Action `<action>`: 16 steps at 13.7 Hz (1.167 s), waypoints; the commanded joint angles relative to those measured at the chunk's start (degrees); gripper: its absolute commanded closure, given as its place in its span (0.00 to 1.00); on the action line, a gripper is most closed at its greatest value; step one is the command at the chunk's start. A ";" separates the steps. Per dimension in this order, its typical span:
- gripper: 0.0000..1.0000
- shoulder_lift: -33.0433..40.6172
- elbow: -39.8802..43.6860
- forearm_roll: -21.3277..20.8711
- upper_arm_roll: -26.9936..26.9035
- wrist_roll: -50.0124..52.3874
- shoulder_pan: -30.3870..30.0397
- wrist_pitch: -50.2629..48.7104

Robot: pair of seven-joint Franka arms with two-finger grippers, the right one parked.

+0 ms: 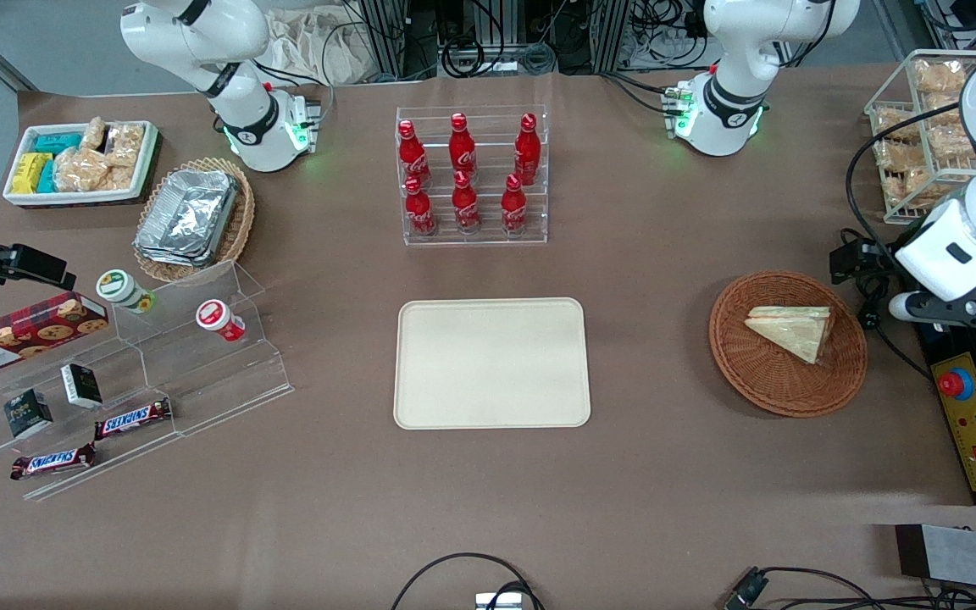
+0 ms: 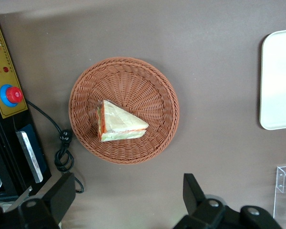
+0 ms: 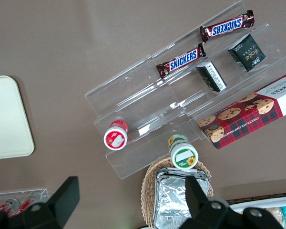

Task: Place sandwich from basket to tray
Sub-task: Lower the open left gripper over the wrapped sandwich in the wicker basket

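The sandwich [image 1: 793,329] [image 2: 121,123], a wrapped triangular wedge with red and green filling at its edge, lies in the round reddish-brown wicker basket [image 1: 759,373] [image 2: 133,76]. The cream rectangular tray [image 1: 492,363] [image 2: 281,81] sits bare at mid-table, toward the parked arm's end from the basket. My left gripper [image 2: 128,198] hangs high above the table, just off the basket's rim toward the working arm's end. It is open wide, and nothing lies between its black fingers [image 2: 62,193].
A yellow control box with a red button [image 1: 954,383] [image 2: 12,95] and a coiled black cable [image 2: 64,148] lie beside the basket. A rack of red bottles [image 1: 471,178] stands farther from the camera than the tray. A wire snack rack [image 1: 920,127] stands near the working arm.
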State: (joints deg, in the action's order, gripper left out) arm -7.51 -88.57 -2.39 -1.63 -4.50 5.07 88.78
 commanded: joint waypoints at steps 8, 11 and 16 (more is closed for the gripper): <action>0.00 -4.62 3.50 -0.69 -0.40 10.32 -0.15 -6.08; 0.00 -4.44 0.34 0.10 -1.09 21.79 -0.67 -3.80; 0.00 0.12 -16.52 1.24 -2.76 25.48 -4.01 13.84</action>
State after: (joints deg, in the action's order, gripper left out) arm -11.67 -96.66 -1.93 -3.89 17.48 1.39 96.50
